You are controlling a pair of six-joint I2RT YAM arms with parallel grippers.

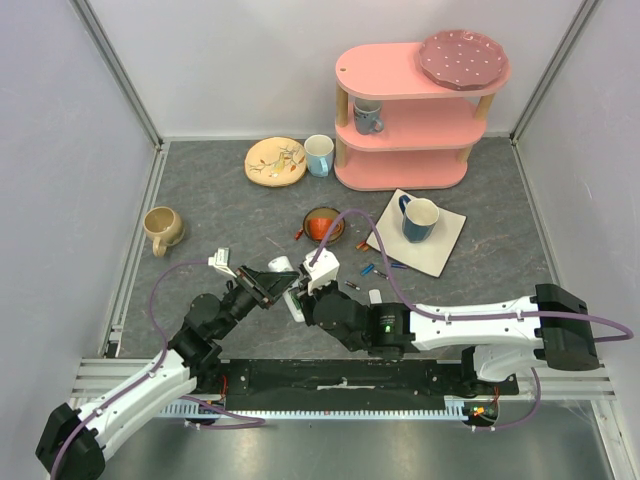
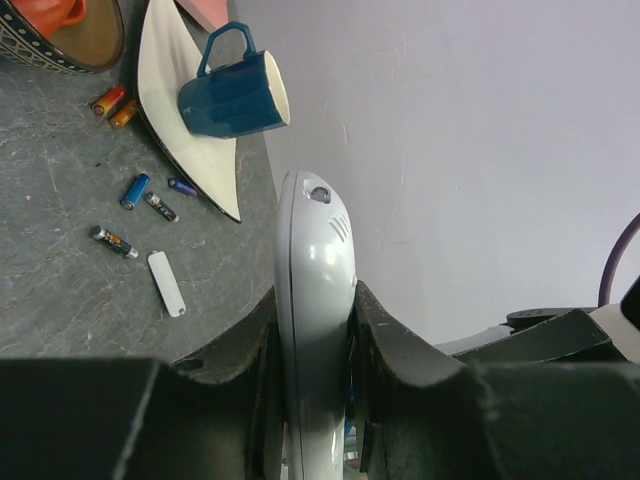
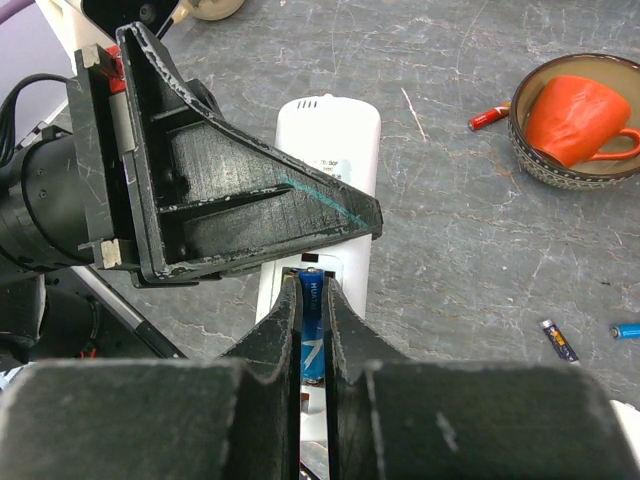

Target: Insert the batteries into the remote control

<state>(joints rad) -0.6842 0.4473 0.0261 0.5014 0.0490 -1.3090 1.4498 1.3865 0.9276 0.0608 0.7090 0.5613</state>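
Observation:
The white remote control (image 3: 330,130) is clamped on edge between my left gripper's fingers (image 2: 315,340), raised above the table; it also shows in the top view (image 1: 283,267). My right gripper (image 3: 312,285) is shut on a blue battery (image 3: 312,318) and holds it lengthwise in the remote's open slot, its tip at the slot's far end. Both grippers meet at the table's near middle, the left gripper (image 1: 265,285) beside the right gripper (image 1: 300,300). Several loose batteries (image 2: 134,190) lie on the grey table, also visible in the top view (image 1: 367,268). A red battery (image 3: 490,118) lies beside the bowl.
A small white battery cover (image 2: 166,283) lies near the loose batteries. A bowl holding an orange cup (image 3: 575,120) and a blue mug (image 1: 419,218) on a white plate (image 1: 445,245) stand behind. A tan mug (image 1: 162,228) stands at the left, and a plate, another cup and a pink shelf (image 1: 400,175) stand farther back.

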